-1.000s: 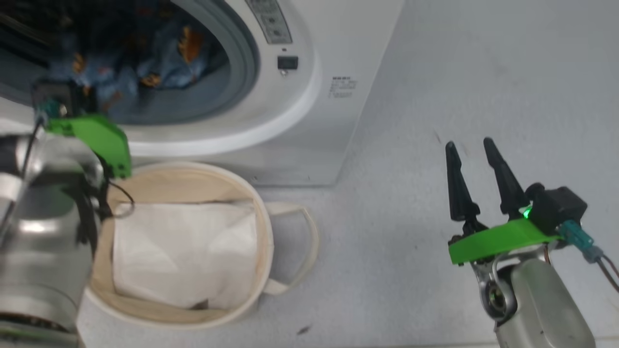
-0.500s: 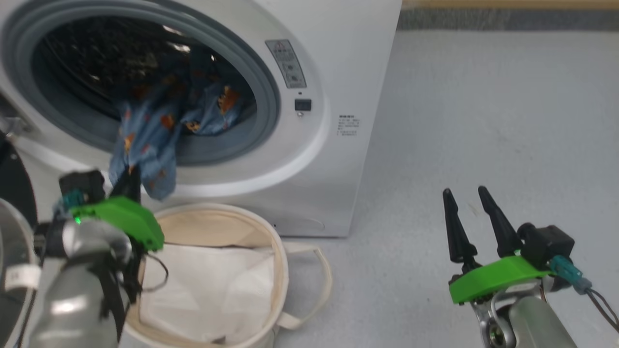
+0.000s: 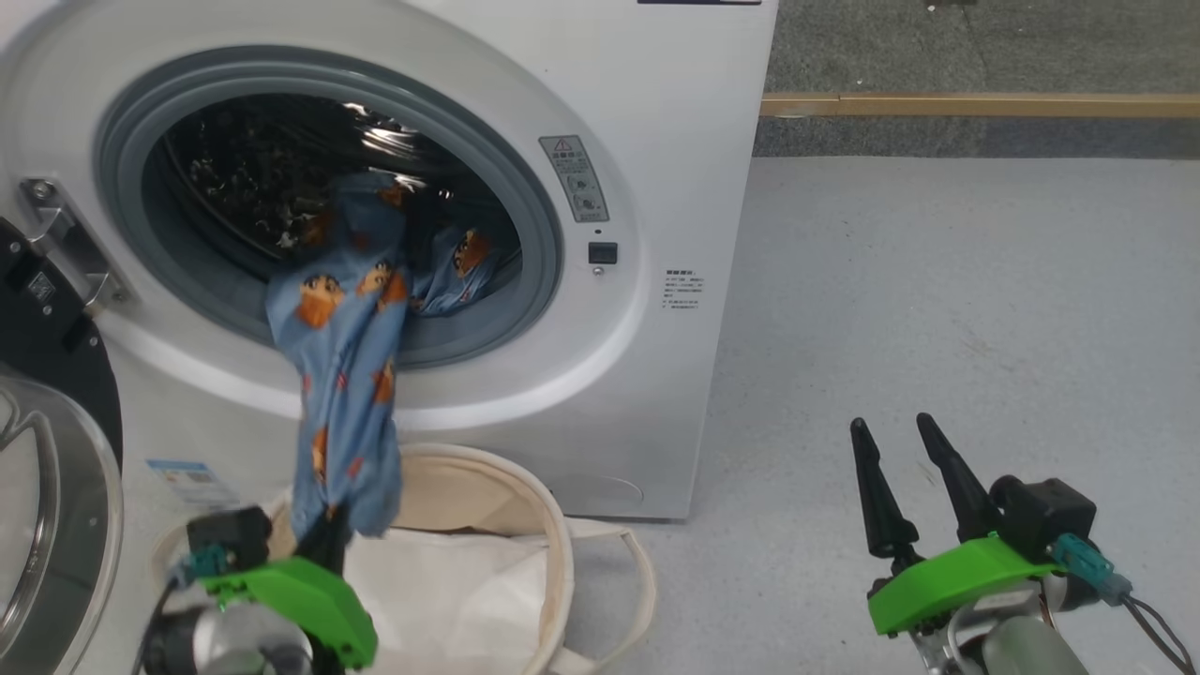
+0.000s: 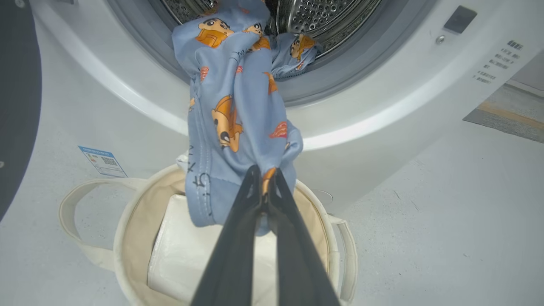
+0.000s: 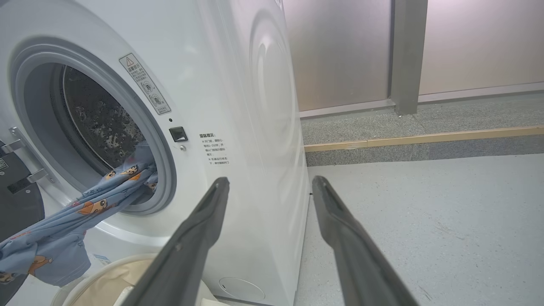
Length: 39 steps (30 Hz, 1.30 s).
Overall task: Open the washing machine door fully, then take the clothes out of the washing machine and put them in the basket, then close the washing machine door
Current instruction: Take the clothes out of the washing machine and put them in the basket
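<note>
One garment, the clothes (image 3: 347,375), hangs out of the washing machine (image 3: 675,187), over its near lip and above the basket (image 3: 469,492). The left claw (image 4: 263,172) is pinched shut on its lower end; the right claw (image 3: 891,431) stands spread, empty. The cloth looks soft, light and limp, so a bunched fold probably grips best.

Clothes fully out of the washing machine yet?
Partly out: the clothes hang from the washing machine, lower end pinched by the left gripper.

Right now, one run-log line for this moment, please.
washing machine door: open | left jaws: shut on clothes, trailing from drum, above basket | right jaws: open, empty
</note>
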Motion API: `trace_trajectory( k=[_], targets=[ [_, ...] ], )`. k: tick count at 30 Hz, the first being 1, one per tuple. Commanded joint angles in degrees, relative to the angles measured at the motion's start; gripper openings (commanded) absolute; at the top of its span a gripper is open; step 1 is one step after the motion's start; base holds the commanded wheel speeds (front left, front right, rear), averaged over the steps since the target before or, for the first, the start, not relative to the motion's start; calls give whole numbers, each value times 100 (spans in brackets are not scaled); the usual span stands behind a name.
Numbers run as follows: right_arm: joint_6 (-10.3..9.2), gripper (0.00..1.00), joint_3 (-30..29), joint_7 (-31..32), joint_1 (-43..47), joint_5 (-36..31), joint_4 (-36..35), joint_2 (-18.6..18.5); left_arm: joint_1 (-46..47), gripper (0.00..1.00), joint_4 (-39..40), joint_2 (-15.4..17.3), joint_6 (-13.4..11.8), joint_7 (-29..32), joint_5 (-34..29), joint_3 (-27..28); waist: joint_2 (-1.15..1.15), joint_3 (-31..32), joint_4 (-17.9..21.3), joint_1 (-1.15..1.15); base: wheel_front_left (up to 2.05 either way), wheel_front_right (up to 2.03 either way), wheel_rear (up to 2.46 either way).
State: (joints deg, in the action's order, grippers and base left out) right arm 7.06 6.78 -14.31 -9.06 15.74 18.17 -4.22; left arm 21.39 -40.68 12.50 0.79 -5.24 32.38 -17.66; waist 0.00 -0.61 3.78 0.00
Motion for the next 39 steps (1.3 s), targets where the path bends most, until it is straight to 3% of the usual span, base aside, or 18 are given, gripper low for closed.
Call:
trace_trajectory(
  k=[1,8,16,28,33,39],
  targets=[
    [43,100,147,-69,-118,40,-155,-55,56,0,373,212,-74,95,88,219,0,7,-7,0,0,0,0],
    [43,100,179,-69,-172,50,-168,-110,-601,0,1247,277,-379,777,359,291,0,-62,-4,0,0,0,0],
    [43,100,224,-69,-375,30,-253,-107,-269,0,395,269,-541,779,335,315,0,-376,135,0,0,0,0],
    [43,100,134,-69,-689,-35,-511,-127,961,0,-1860,-40,149,141,509,325,0,-1074,397,0,0,0,0],
    [43,100,94,-69,-915,-73,-730,-158,1527,0,-2690,-24,264,-89,480,292,0,-1612,575,0,0,0,0],
    [43,100,12,-69,-1075,-97,-930,-133,1866,0,-3118,58,358,-102,612,381,0,-2015,717,0,0,0,0]
  ],
)
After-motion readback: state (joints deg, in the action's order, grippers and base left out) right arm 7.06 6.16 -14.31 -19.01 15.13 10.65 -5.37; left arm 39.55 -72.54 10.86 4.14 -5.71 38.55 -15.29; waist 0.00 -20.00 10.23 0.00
